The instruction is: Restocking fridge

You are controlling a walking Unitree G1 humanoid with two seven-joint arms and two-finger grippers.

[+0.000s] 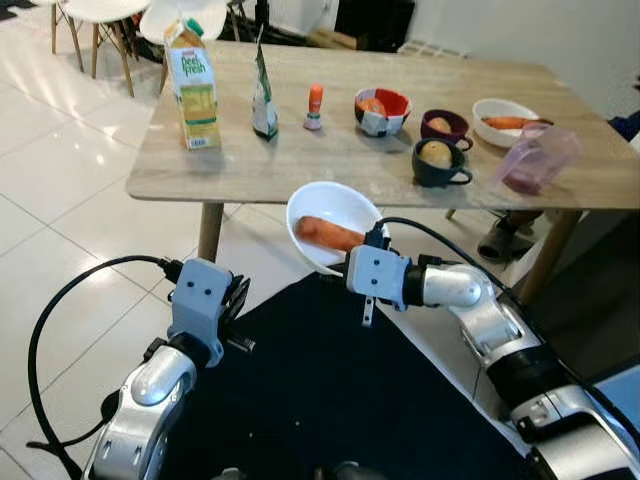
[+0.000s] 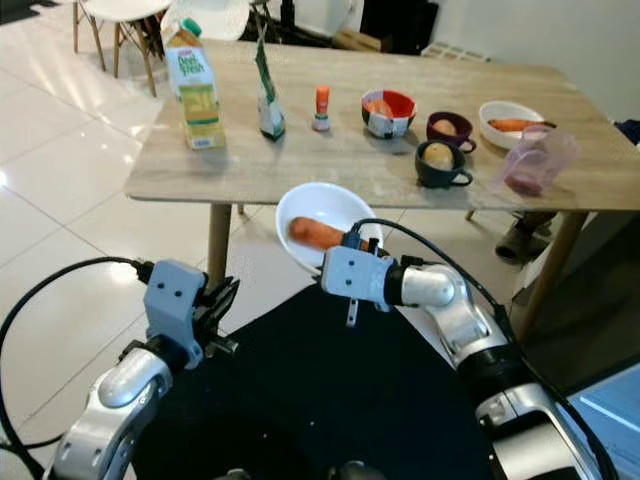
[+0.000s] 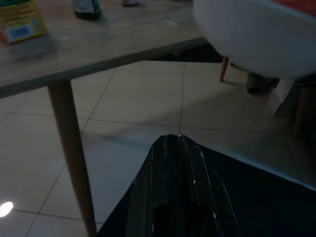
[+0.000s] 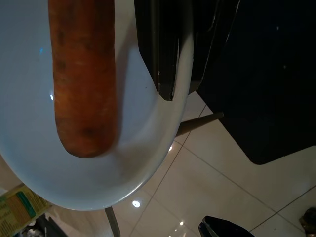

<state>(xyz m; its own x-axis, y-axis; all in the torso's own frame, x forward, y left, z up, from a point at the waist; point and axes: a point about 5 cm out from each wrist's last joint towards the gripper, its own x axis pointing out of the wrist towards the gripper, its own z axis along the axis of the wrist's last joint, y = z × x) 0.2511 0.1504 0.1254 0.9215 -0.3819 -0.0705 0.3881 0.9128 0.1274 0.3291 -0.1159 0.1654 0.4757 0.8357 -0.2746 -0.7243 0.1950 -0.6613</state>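
Note:
My right gripper is shut on the rim of a white bowl and holds it in the air in front of the wooden table. A carrot lies in the bowl; the right wrist view shows the carrot close up, with one black finger over the bowl's rim. My left gripper hangs low at the left, its fingers pressed together with nothing between them. On the table stand a juice carton, a green pouch and a small orange-capped bottle.
Further right on the table are a red and white bowl, a dark mug with a potato, a maroon cup, a white bowl with a carrot and a pink jug. Chairs stand beyond on the tiled floor.

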